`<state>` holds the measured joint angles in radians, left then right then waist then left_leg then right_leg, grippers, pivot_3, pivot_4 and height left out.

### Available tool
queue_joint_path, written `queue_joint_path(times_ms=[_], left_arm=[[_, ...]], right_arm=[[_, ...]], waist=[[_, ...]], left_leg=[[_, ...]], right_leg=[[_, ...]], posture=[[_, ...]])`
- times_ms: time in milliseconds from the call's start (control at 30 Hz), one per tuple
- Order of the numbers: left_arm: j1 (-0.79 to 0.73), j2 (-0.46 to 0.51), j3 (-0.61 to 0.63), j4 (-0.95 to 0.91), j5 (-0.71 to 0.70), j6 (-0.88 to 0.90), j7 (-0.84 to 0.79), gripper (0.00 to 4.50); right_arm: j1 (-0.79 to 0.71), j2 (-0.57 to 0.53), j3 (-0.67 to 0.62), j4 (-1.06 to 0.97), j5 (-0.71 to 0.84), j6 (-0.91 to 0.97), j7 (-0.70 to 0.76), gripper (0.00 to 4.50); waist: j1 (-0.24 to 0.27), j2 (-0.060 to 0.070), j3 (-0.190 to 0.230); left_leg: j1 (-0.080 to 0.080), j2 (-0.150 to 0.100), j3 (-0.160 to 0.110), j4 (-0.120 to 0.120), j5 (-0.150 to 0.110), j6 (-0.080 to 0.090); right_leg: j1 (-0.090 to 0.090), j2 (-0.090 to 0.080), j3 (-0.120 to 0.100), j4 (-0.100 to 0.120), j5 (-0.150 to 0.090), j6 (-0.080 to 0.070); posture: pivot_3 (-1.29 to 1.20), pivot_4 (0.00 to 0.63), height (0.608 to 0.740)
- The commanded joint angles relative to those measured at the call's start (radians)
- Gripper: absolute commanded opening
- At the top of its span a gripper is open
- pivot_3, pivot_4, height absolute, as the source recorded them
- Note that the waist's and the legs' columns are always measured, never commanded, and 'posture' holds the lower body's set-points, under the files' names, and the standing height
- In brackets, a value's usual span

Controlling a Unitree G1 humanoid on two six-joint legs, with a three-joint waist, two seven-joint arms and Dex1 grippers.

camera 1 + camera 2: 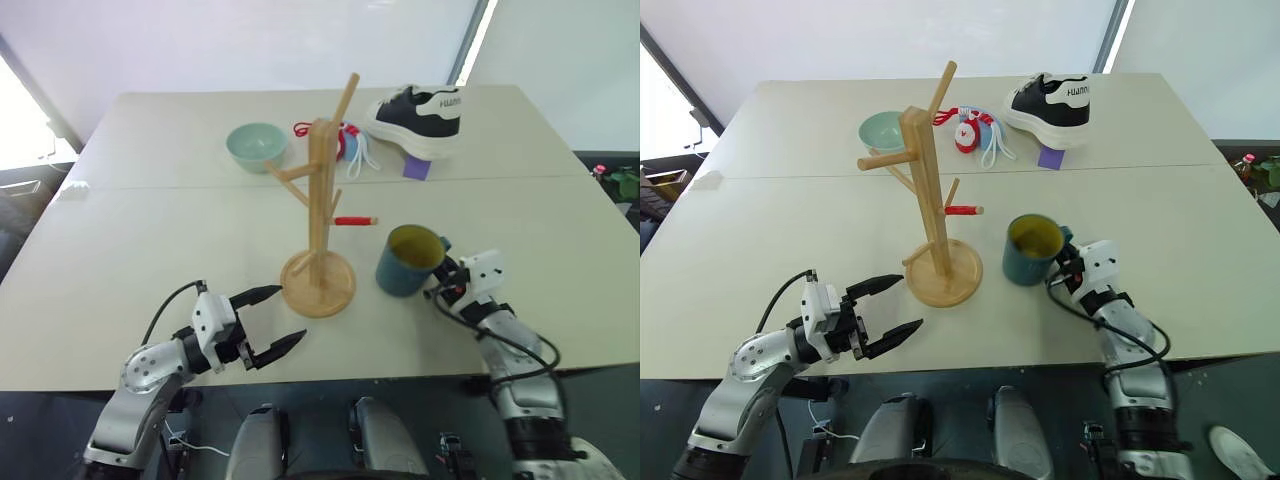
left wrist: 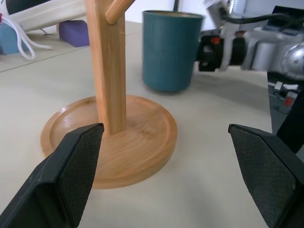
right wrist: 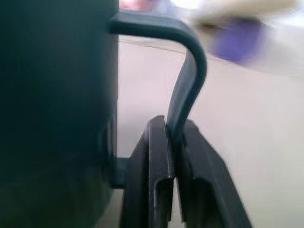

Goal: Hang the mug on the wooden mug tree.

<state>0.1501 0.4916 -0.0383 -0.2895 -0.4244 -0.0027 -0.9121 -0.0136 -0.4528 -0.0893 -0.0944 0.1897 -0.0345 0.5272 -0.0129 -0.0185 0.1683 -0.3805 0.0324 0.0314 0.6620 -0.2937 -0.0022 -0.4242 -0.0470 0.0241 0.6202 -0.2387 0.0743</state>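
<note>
The teal-blue mug [image 1: 408,262], yellow-olive inside, stands upright on the table just right of the wooden mug tree [image 1: 322,200]. My right gripper [image 1: 447,274] is at the mug's right side, shut on the loop handle [image 3: 190,80], which runs between its two black fingers in the right wrist view. The mug tree rises from a round disc base [image 2: 109,137] with slanting pegs. My left gripper [image 1: 268,318] is open, low over the table in front of and left of the base, with nothing between its fingers.
Behind the tree sit a pale green bowl [image 1: 256,146], a red and blue item with white laces [image 1: 970,130], a black-and-white shoe [image 1: 420,118] and a purple block [image 1: 417,168]. A small red peg juts out right from the post. The table's front edge is close to both grippers.
</note>
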Motion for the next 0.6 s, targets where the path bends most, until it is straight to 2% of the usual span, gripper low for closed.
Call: queue_joint_path(times_ms=[33,133,233,433,600], left_arm=[[-0.012,0.010,0.030,-0.007,-0.014,-0.007,-0.004,4.50],[-0.030,0.015,0.042,0.015,-0.017,-0.004,-0.015,4.50],[-0.051,0.018,0.043,0.034,-0.022,0.001,-0.023,4.50],[-0.087,0.013,0.059,0.042,-0.058,0.032,-0.025,4.50],[-0.119,0.034,0.127,0.028,-0.142,0.089,-0.029,4.50]], right_arm=[[0.026,-0.104,0.009,-0.154,-0.019,-0.013,0.102,0.04],[0.041,-0.246,-0.001,-0.265,-0.040,-0.021,0.202,0.04],[-0.007,-0.320,-0.002,-0.332,-0.037,0.014,0.233,0.04],[-0.168,-0.344,0.022,-0.403,-0.018,0.116,0.245,0.04],[-0.296,-0.342,0.044,-0.441,0.007,0.223,0.260,0.04]], waist=[[-0.001,0.000,0.000],[0.001,0.001,0.000],[-0.001,-0.001,0.001],[0.000,-0.001,0.001],[0.002,-0.002,0.001]], left_leg=[[0.000,0.000,0.000,0.000,0.000,0.000],[0.001,0.000,0.000,0.001,0.000,0.000],[0.003,0.000,0.001,0.001,0.000,0.000],[0.005,0.000,0.000,0.001,0.000,0.000],[0.004,0.000,0.000,0.001,0.000,0.000]], right_leg=[[0.000,0.000,0.000,0.000,0.000,0.000],[0.001,0.000,0.000,0.001,0.000,0.000],[0.002,0.001,0.000,0.001,0.000,0.000],[0.004,0.002,0.000,0.001,0.000,0.000],[0.004,0.001,0.000,0.000,0.000,0.000]], posture=[[0.00,0.150,0.740],[0.00,0.150,0.740],[0.00,0.150,0.740],[0.00,0.150,0.740],[0.00,0.150,0.740]])
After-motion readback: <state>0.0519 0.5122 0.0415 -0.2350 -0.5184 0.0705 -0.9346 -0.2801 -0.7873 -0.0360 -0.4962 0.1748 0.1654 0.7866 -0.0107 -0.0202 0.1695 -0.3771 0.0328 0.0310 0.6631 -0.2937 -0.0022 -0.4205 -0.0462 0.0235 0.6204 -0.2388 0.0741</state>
